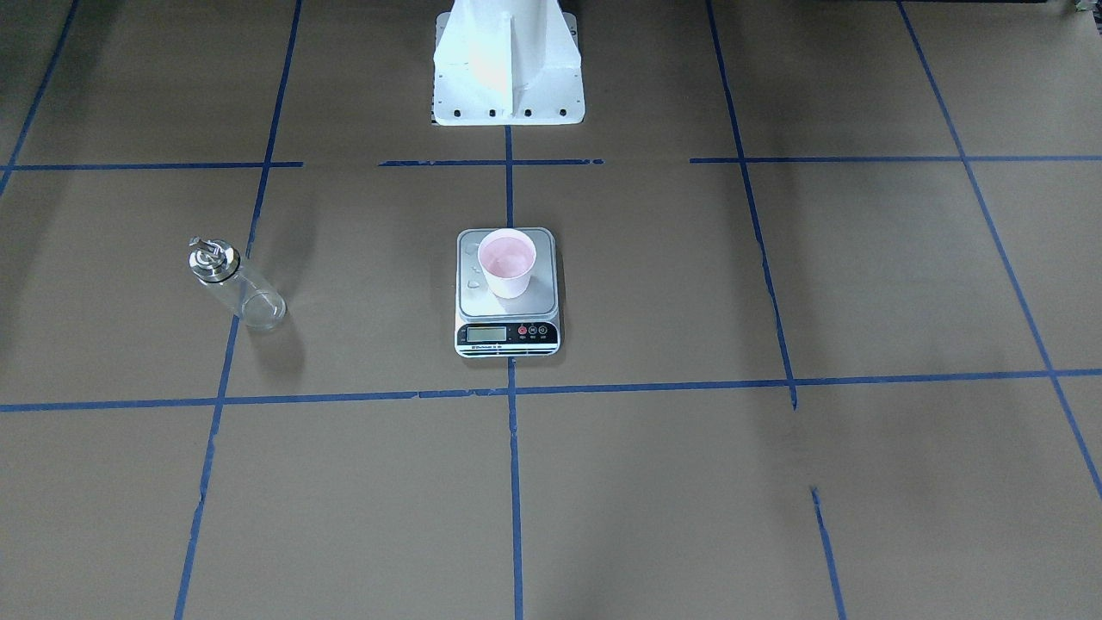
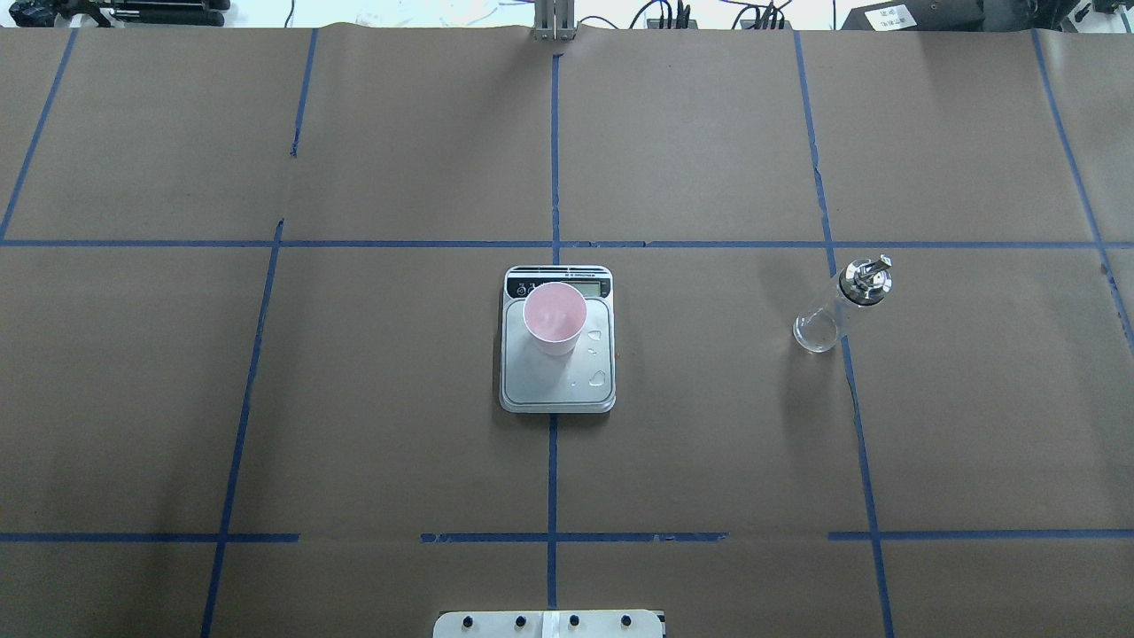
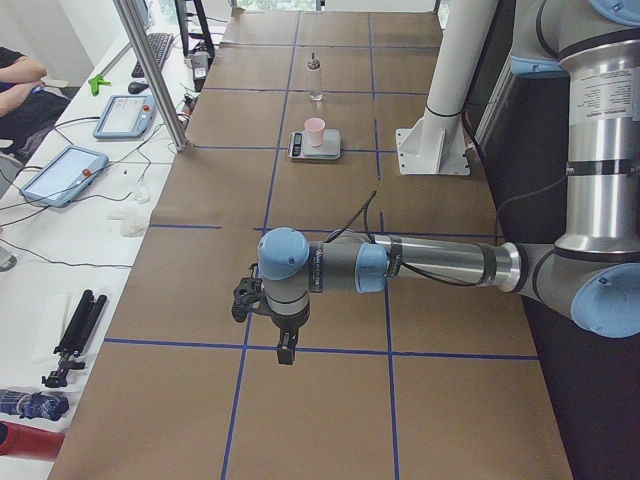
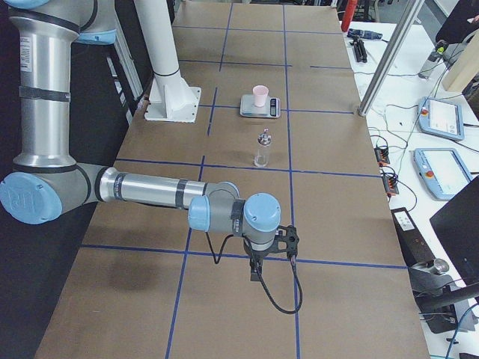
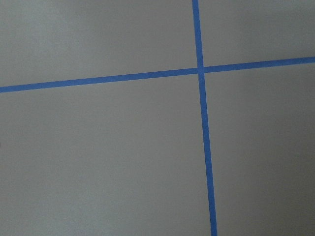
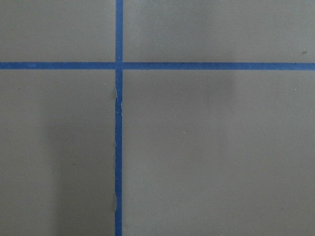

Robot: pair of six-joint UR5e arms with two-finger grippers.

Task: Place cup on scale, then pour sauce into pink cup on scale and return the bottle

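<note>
Farthest to the robot's left, the left tool point(image 3: 286, 346) hangs from its arm and points down over the brown counter point(image 2: 399, 399), near a crossing of blue tape point(image 2: 266, 292) lines and well apart from everything else. It shows only in the side view, so I cannot tell how wide its jaws stand, and nothing can be seen in it. Its wrist camera shows only brown paper and a tape cross.

At the middle of the counter the scale point(image 2: 554, 385) lies flat on the centre tape line, with its display point(image 2: 576, 287) on the edge away from the robot. The cup point(image 2: 555, 317) stands upright on the steel platform, toward the display end. Its pink inside has a pale sheen, but I cannot tell whether sauce lies in it. A few clear drops point(image 2: 600, 379) sit on the platform on the robot's right of the cup.

Further right, well apart from the scale, the bottle point(image 2: 840, 306) stands upright on the counter just beside a tape line, silver cap point(image 2: 866, 275) on top, with nothing gripping it.

Farthest right, the right tool point(image 4: 256, 272) also points down above the counter near a tape line. It too shows only from the side, so I cannot tell its opening, and nothing can be seen in it.
</note>
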